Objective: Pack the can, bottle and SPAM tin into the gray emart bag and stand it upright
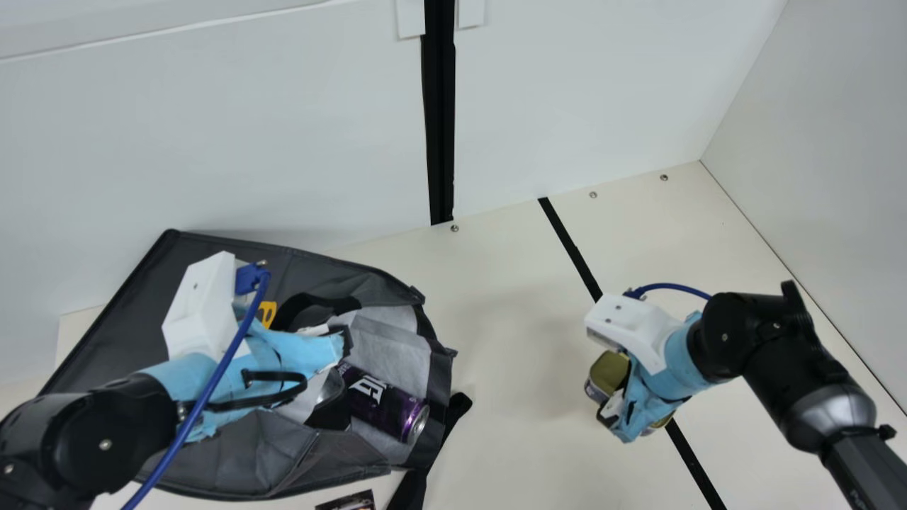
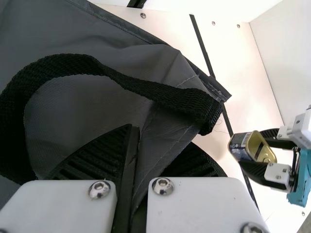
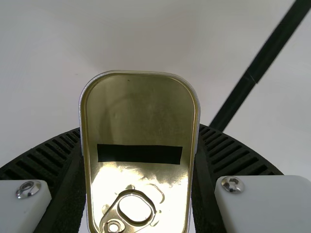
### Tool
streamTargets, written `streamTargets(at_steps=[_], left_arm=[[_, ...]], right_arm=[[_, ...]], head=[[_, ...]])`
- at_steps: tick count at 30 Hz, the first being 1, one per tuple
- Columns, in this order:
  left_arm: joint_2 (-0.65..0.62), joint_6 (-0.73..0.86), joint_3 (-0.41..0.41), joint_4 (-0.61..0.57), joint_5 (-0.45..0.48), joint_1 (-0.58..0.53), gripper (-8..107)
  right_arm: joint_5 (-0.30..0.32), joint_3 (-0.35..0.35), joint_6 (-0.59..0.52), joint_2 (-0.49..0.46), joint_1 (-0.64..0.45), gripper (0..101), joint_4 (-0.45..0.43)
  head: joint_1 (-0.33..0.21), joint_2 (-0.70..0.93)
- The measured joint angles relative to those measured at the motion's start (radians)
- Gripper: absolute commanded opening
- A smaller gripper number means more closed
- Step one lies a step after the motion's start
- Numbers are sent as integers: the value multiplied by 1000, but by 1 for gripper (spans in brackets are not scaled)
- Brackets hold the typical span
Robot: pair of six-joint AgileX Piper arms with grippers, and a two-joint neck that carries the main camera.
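The left gripper (image 1: 339,347) slanted downward, pinching bag (image 1: 220,443) cloth; the right gripper (image 1: 615,409), inward from the table's (image 1: 517,340) right edge, clasped the SPAM tin (image 3: 141,116), fingers parted.

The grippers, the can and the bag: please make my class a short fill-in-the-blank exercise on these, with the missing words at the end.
The SPAM tin is held by the ____ gripper.
The can lying at the mouth of the bag is mostly ____ in colour.
The left gripper pinches fabric that is coloured ____.

Missing words: right; purple; gray.
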Motion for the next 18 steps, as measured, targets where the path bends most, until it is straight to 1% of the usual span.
streamTargets(at_steps=[18], left_arm=[[0,0,0,0,0,0,-8]], right_arm=[[12,64,87,-78,294,0,-11]], head=[[0,0]])
